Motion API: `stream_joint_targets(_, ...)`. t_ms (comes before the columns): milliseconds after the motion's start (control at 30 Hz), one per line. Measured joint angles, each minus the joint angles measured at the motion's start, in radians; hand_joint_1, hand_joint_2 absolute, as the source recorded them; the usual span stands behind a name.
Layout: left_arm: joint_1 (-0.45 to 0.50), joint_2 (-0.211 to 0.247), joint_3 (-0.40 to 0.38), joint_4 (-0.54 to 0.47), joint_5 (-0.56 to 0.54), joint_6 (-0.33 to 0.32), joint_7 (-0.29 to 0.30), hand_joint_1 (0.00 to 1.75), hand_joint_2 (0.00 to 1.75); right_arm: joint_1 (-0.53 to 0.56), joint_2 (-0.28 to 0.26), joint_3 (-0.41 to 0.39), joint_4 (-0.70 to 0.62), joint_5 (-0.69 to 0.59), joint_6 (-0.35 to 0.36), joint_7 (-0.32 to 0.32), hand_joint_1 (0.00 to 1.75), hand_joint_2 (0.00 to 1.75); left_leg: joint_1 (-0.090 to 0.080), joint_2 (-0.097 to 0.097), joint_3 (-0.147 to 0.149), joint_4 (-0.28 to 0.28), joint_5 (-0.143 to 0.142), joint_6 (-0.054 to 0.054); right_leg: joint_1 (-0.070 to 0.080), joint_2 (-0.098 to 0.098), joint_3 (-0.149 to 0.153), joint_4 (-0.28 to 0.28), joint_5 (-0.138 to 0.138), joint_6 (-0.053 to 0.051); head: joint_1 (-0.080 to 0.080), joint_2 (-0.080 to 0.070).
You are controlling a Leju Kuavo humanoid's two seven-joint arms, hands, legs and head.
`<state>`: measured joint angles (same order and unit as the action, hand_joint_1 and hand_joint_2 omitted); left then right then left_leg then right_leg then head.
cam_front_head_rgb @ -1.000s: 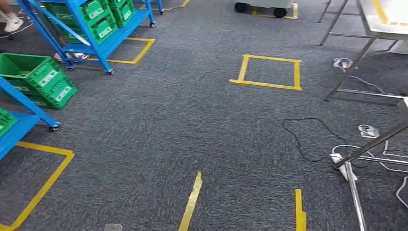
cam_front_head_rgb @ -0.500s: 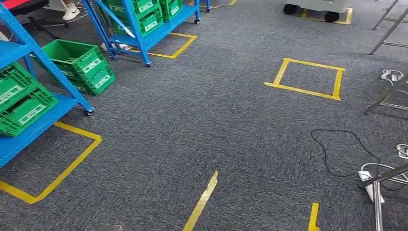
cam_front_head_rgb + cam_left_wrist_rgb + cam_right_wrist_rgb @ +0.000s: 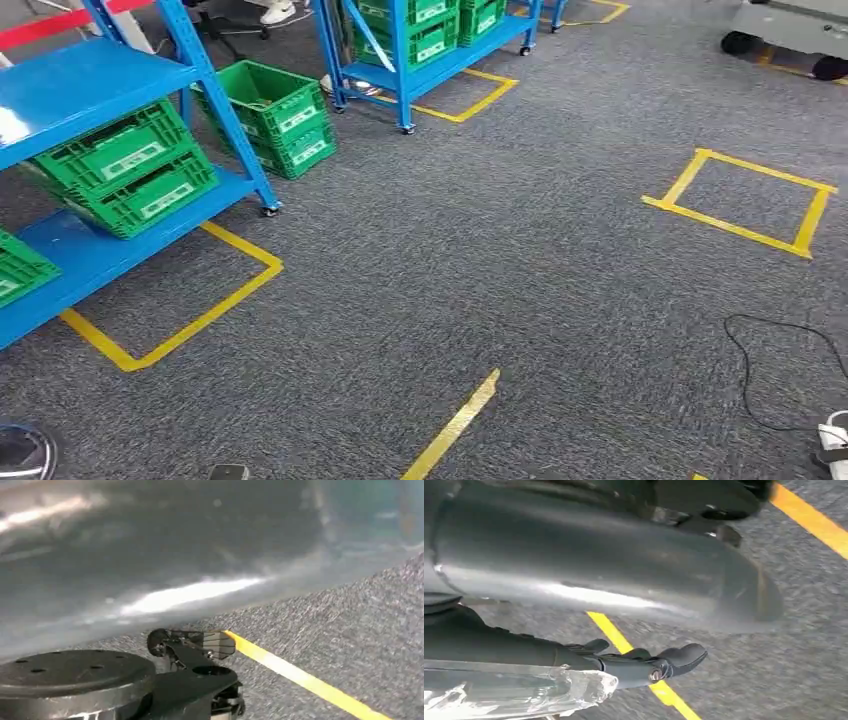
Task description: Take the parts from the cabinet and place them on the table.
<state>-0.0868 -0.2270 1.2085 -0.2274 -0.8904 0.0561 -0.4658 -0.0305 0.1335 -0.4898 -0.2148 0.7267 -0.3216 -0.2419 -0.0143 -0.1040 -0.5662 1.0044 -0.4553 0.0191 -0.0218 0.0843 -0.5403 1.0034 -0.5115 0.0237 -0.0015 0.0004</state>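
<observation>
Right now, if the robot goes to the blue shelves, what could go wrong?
1. A green crate sits on the floor beside the blue shelf. The robot could bump it while getting close.
2. A black cable and a white power strip lie on the carpet at the right. A foot might snag there.
3. The shelf stands on small wheels, so a push might roll it away.

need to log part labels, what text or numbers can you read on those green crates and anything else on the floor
No text reads clearly.
White labels on the green crates on the blue rack: too small and blurred to read.
Labels on the green crate on the floor: blurred as well.
Yellow floor tape: plain, no writing.
</observation>
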Motion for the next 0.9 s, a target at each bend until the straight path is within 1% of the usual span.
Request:
stream_joint_targets(33,0.001,0.0,0.0,0.0,0.0,0.0,-0.002,0.0,0.0,-0.005,0.0,0.0,0.0,0.001,0.0,0.0,0.0,0.0,0.004,-0.007,-0.005,-0.004,0.004,-0.006,0.004,-0.009,0.009,0.006,0.001,-0.001,0.001,0.0)
stream_joint_targets(67,0.004,0.002,0.0,0.0,0.0,0.0,-0.002,0.0,0.0,-0.005,0.0,0.0,0.0,0.001,0.0,0.0,0.0,0.0,0.008,-0.017,-0.009,-0.006,0.008,-0.013,0.008,-0.016,0.007,0.009,0.0,-0.008,0.001,0.0)
stream_joint_targets(100,0.008,0.002,0.0,0.0,0.0,0.0,-0.002,0.0,0.0,-0.005,0.0,-0.001,-0.001,0.002,0.0,0.0,0.0,0.0,0.009,-0.028,-0.012,-0.005,0.01,-0.019,0.009,-0.027,0.007,0.007,0.004,-0.014,0.001,0.0)
stream_joint_targets(133,0.009,0.005,0.0,0.0,0.0,0.0,-0.002,0.0,0.0,-0.005,0.003,-0.001,-0.001,0.003,0.0,0.0,0.0,0.0,0.009,-0.017,-0.014,0.002,0.002,-0.023,0.002,-0.043,0.01,-0.002,0.01,-0.023,0.001,0.0)
stream_joint_targets(167,0.009,0.003,0.0,0.0,0.002,0.0,-0.003,0.0,0.0,-0.004,0.003,-0.001,-0.002,0.005,0.0,-0.001,0.0,0.0,0.005,0.038,-0.024,0.028,-0.021,-0.029,0.004,-0.053,0.012,-0.004,0.01,-0.026,-0.006,0.0)
stream_joint_targets(200,0.005,0.003,0.0,0.0,0.005,-0.002,-0.004,0.0,0.0,-0.003,0.003,-0.001,-0.002,0.008,0.0,-0.002,0.0,0.0,0.007,0.072,-0.055,0.092,-0.062,-0.036,0.006,-0.069,0.012,-0.004,0.009,-0.032,-0.011,0.0)
stream_joint_targets(233,0.002,0.004,0.001,0.0,0.011,-0.004,-0.006,0.0,0.0,-0.001,0.003,-0.001,-0.002,0.012,0.0,-0.001,0.0,0.0,0.009,0.082,-0.086,0.158,-0.095,-0.04,0.008,-0.084,0.012,-0.004,0.008,-0.034,-0.008,0.0)
stream_joint_targets(267,0.001,0.005,0.003,0.0,0.018,-0.006,-0.007,0.0,0.0,0.0,0.003,-0.001,-0.002,0.019,0.0,-0.001,0.0,0.0,0.013,0.09,-0.127,0.245,-0.132,-0.044,0.009,-0.103,0.011,-0.004,0.006,-0.036,-0.009,0.0)
stream_joint_targets(300,0.003,0.006,0.006,0.0,0.022,-0.01,-0.007,0.0,0.0,-0.001,0.003,-0.001,-0.002,0.024,0.0,0.001,0.0,0.0,0.016,0.094,-0.152,0.299,-0.145,-0.048,0.01,-0.118,0.011,-0.004,0.005,-0.037,-0.009,0.0)
stream_joint_targets(333,0.007,0.008,0.008,0.0,0.024,-0.011,-0.007,0.0,0.0,-0.004,0.003,-0.001,-0.002,0.028,0.0,0.002,0.0,0.0,0.018,0.096,-0.151,0.299,-0.131,-0.05,0.011,-0.131,0.012,-0.003,0.004,-0.037,-0.009,0.0)
stream_joint_targets(367,0.009,0.01,0.01,0.0,0.027,-0.013,-0.007,0.0,0.0,-0.007,0.005,-0.001,-0.002,0.03,0.0,0.005,0.0,0.0,0.018,0.097,-0.133,0.262,-0.1,-0.049,0.011,-0.142,0.014,-0.003,0.002,-0.037,-0.01,0.0)
stream_joint_targets(400,0.009,0.012,0.013,0.0,0.029,-0.013,-0.007,0.0,0.0,-0.009,0.005,-0.001,-0.002,0.031,0.0,0.008,0.0,0.0,0.018,0.104,-0.095,0.192,-0.059,-0.047,0.011,-0.154,0.017,-0.003,0.0,-0.035,-0.01,0.0)
stream_joint_targets(433,0.008,0.013,0.016,0.0,0.029,-0.014,-0.008,0.0,0.0,-0.011,0.006,-0.001,-0.002,0.032,0.0,0.008,0.0,0.0,0.017,0.12,-0.049,0.107,-0.017,-0.042,0.011,-0.165,0.022,-0.003,-0.003,-0.034,-0.009,0.0)
stream_joint_targets(467,0.007,0.014,0.019,0.0,0.029,-0.014,-0.009,0.0,0.0,-0.012,0.006,-0.001,-0.002,0.032,0.001,0.008,0.0,0.0,0.012,0.169,-0.007,0.031,0.007,-0.035,0.013,-0.175,0.027,-0.004,-0.007,-0.03,-0.01,0.0)
stream_joint_targets(500,0.002,0.014,0.019,0.0,0.029,-0.015,-0.01,0.0,0.0,-0.012,0.006,-0.001,-0.002,0.032,0.001,0.008,0.0,0.0,0.001,0.184,0.005,0.003,-0.008,-0.031,0.021,-0.186,0.026,0.002,-0.013,-0.021,-0.012,0.0)
stream_joint_targets(533,-0.002,0.014,0.021,0.0,0.029,-0.015,-0.012,0.0,0.0,-0.012,0.006,-0.001,-0.002,0.032,0.002,0.006,0.0,0.0,0.002,0.178,0.0,0.005,-0.013,-0.021,0.021,-0.198,0.025,0.001,-0.013,-0.018,-0.01,0.0)
stream_joint_targets(567,0.0,0.014,0.022,0.0,0.029,-0.015,-0.015,0.0,0.0,-0.014,0.006,-0.001,-0.002,0.031,0.002,0.003,0.0,0.0,0.001,0.166,-0.003,0.005,-0.013,-0.017,0.021,-0.209,0.027,0.0,-0.015,-0.014,-0.008,0.0)
stream_joint_targets(600,0.005,0.014,0.023,0.0,0.027,-0.014,-0.015,0.0,0.0,-0.016,0.006,-0.002,-0.002,0.029,0.003,0.0,0.0,0.0,0.0,0.154,-0.006,0.004,-0.013,-0.012,0.021,-0.221,0.032,-0.004,-0.015,-0.011,-0.009,0.0)
stream_joint_targets(633,0.007,0.013,0.024,0.0,0.026,-0.014,-0.018,0.0,0.0,-0.018,0.006,-0.002,-0.003,0.028,0.004,-0.004,0.0,0.0,0.005,0.141,0.004,-0.007,-0.008,-0.003,0.021,-0.223,0.038,-0.003,-0.021,-0.001,-0.01,0.0)
stream_joint_targets(667,0.01,0.012,0.024,0.0,0.024,-0.014,-0.02,0.0,0.0,-0.02,0.006,-0.004,-0.003,0.027,0.005,-0.008,0.0,0.0,0.01,0.131,0.008,-0.012,-0.005,0.002,0.017,-0.163,0.027,0.016,-0.039,0.005,-0.006,0.0)
stream_joint_targets(700,0.006,0.011,0.024,0.0,0.024,-0.013,-0.021,0.0,0.0,-0.021,0.006,-0.007,-0.003,0.027,0.005,-0.01,0.0,0.0,0.012,0.121,0.006,-0.012,-0.004,0.006,0.015,-0.117,0.005,0.066,-0.068,0.007,-0.003,0.0)
stream_joint_targets(733,0.001,0.011,0.024,0.0,0.024,-0.014,-0.024,0.0,0.0,-0.019,0.006,-0.009,-0.003,0.027,0.006,-0.01,0.0,0.0,0.012,0.109,0.005,-0.012,-0.004,0.012,0.012,-0.097,-0.036,0.149,-0.107,0.009,0.0,0.0)
stream_joint_targets(767,-0.001,0.01,0.024,0.0,0.026,-0.018,-0.027,0.0,0.0,-0.019,0.006,-0.01,-0.003,0.029,0.006,-0.009,0.0,0.0,0.011,0.096,0.004,-0.012,-0.004,0.013,0.012,-0.089,-0.078,0.232,-0.14,0.011,-0.001,0.0)
stream_joint_targets(800,-0.001,0.011,0.025,0.0,0.03,-0.02,-0.028,0.0,0.0,-0.017,0.005,-0.01,-0.003,0.033,0.006,-0.005,0.0,0.0,0.011,0.082,0.004,-0.012,-0.004,0.013,0.012,-0.086,-0.113,0.293,-0.156,0.012,0.001,0.0)
stream_joint_targets(833,0.001,0.012,0.026,0.0,0.035,-0.024,-0.03,0.0,0.0,-0.017,0.006,-0.01,-0.003,0.041,0.006,0.001,0.0,0.0,0.011,0.067,0.005,-0.012,-0.004,0.013,0.012,-0.086,-0.131,0.313,-0.148,0.012,0.001,0.0)
stream_joint_targets(867,0.003,0.013,0.027,0.0,0.042,-0.028,-0.031,0.0,0.0,-0.02,0.006,-0.01,-0.003,0.05,0.006,0.007,0.0,0.0,0.011,0.052,0.007,-0.011,-0.004,0.013,0.012,-0.086,-0.125,0.286,-0.116,0.011,0.001,0.0)
stream_joint_targets(900,0.003,0.014,0.03,0.0,0.047,-0.031,-0.032,0.0,0.0,-0.025,0.006,-0.01,-0.003,0.058,0.006,0.013,0.0,0.0,0.011,0.036,0.009,-0.01,-0.004,0.012,0.01,-0.084,-0.097,0.215,-0.063,0.01,0.001,0.0)
